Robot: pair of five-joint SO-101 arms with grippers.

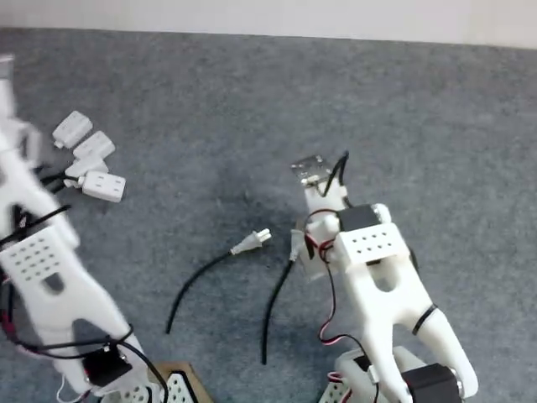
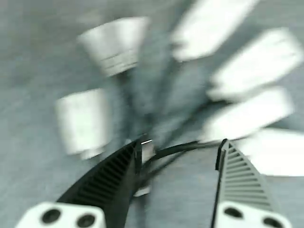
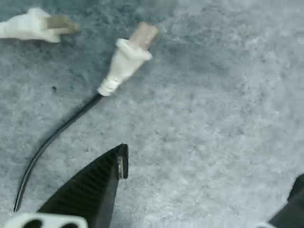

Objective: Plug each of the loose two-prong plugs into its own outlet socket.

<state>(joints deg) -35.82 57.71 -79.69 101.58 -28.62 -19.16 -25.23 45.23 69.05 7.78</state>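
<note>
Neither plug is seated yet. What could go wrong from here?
1. One plug lies close to a second plug; the right gripper, open near them, may knock one while grasping the other.
2. A black cable runs between the left gripper's fingers among crowded sockets; it could snag.

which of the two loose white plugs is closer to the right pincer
The white two-prong plug with the black cable trailing from it, just ahead of the right pincer; the other white plug lies farther off.
</note>
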